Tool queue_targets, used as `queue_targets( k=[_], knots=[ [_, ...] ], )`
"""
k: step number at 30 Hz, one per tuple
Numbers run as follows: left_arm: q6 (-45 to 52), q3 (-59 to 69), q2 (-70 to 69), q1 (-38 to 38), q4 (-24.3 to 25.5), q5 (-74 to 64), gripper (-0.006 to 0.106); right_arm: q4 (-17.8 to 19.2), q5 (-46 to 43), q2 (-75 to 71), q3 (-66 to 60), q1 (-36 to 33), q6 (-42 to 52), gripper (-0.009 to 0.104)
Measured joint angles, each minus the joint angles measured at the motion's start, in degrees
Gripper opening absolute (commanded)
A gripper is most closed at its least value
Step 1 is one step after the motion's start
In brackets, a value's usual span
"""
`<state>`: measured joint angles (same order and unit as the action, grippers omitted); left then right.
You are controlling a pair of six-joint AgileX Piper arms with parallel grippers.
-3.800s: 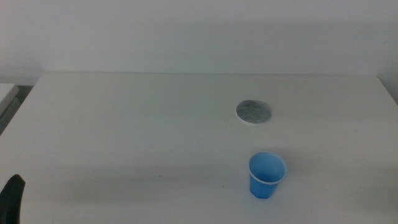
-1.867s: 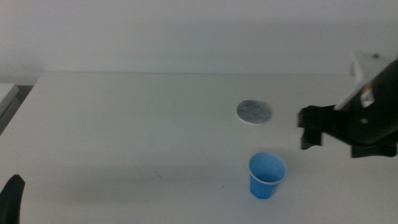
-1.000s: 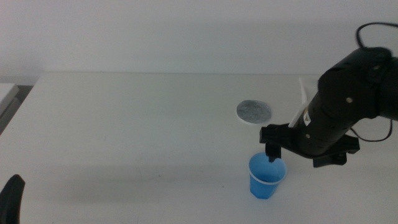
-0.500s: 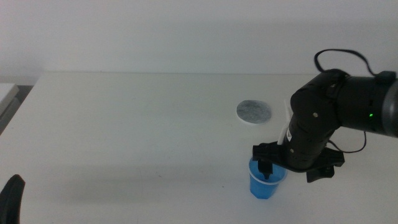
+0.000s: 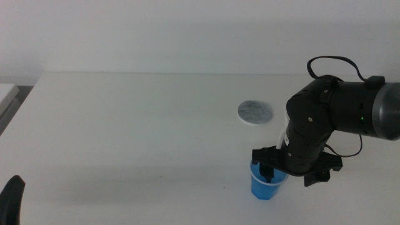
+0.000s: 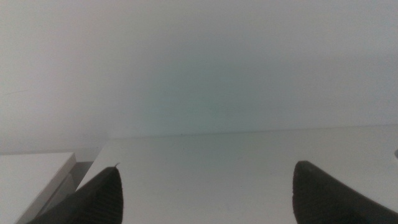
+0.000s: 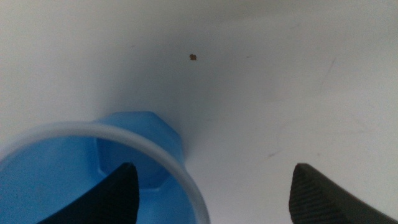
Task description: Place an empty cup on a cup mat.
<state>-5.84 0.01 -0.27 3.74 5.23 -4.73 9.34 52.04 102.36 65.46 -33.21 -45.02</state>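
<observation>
The blue cup (image 5: 262, 186) stands upright on the white table, near the front, right of centre. In the right wrist view the cup (image 7: 74, 162) shows its pale rim and blue inside, with nothing in it. My right gripper (image 5: 289, 177) is open and straddles the cup's right wall: one jaw is down inside the cup, the other outside over bare table, as the right wrist view of the gripper (image 7: 221, 196) shows. The grey cup mat (image 5: 255, 112) lies flat behind the cup, apart from it. My left gripper (image 6: 205, 199) waits open at the front left corner (image 5: 12, 200).
The white table (image 5: 125, 125) stretches wide to the left and back, ending at a pale wall. A small dark speck (image 7: 193, 57) lies on the tabletop beside the cup. The right arm's bulk and cable hang just right of the cup.
The right arm came in from the right, swung over the cup and lowered until one jaw dipped inside it. Cup and cup mat have not moved. The left gripper stayed put.
</observation>
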Motion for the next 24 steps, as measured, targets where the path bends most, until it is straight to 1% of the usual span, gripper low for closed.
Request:
queue_targets(
  k=[3, 5, 12, 19, 21, 22, 24],
  knots=[
    [0.0, 0.0, 0.0, 0.0, 0.0, 0.0, 0.094, 0.0, -0.7, 0.0, 0.0, 0.0, -0.1, 0.060],
    [0.0, 0.0, 0.0, 0.0, 0.0, 0.0, 0.094, 0.0, -0.8, 0.0, 0.0, 0.0, -0.3, 0.057],
    [0.0, 0.0, 0.0, 0.0, 0.0, 0.0, 0.094, 0.0, -1.0, 0.0, 0.0, 0.0, -0.3, 0.037],
    [0.0, 0.0, 0.0, 0.0, 0.0, 0.0, 0.094, 0.0, -1.0, 0.0, 0.0, 0.0, -0.3, 0.027],
    [0.0, 0.0, 0.0, 0.0, 0.0, 0.0, 0.094, 0.0, -1.0, 0.0, 0.0, 0.0, -0.3, 0.023],
    [0.0, 0.0, 0.0, 0.0, 0.0, 0.0, 0.094, -0.1, -1.0, 0.0, 0.0, 0.0, -0.3, 0.017],
    [0.0, 0.0, 0.0, 0.0, 0.0, 0.0, 0.094, -0.1, -1.0, 0.0, 0.0, 0.0, -0.4, 0.011]
  ],
)
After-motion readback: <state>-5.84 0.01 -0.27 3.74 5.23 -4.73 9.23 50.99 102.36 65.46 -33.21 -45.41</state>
